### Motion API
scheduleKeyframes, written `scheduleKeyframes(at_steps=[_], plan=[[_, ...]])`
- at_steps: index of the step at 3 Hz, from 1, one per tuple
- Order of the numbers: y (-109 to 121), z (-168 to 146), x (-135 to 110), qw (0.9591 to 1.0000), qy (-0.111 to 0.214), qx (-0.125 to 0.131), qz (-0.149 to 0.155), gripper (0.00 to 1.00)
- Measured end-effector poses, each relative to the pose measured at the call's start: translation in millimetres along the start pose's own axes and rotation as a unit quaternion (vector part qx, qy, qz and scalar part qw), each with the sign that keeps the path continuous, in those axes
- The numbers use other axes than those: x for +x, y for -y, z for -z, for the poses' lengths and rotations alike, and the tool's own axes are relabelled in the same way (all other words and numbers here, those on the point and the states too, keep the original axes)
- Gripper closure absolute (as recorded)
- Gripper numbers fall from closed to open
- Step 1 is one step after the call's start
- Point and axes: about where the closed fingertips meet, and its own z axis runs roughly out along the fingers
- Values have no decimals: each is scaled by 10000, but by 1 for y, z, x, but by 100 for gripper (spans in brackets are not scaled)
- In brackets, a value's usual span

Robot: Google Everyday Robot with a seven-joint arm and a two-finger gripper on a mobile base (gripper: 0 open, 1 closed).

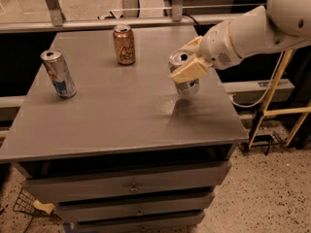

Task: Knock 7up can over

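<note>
Three cans: the 7up can [189, 87] at the table's [121, 115] 3 o'clock, pinched by the gripper [182, 62] reaching in from 3 o'clock; brown can [124, 45] at 12 o'clock, blue can [58, 74] at 9 o'clock.

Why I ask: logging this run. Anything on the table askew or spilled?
The 7up can, near the right edge of the table, leans off vertical, top tipped toward the left, the gripper closed around its upper part. The brown can and silver-blue can stand on their bases; no spill shows.
</note>
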Motion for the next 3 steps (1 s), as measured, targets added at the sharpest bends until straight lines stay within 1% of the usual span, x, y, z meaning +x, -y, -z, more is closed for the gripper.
scheduleKeyframes(at_steps=[1,2,3], plan=[[-7,-8,-1,9941,-902,12,596,100],[-28,-34,6,9647,-2027,-369,1638,100],[-42,-47,17,9342,-2609,-803,2299,100]])
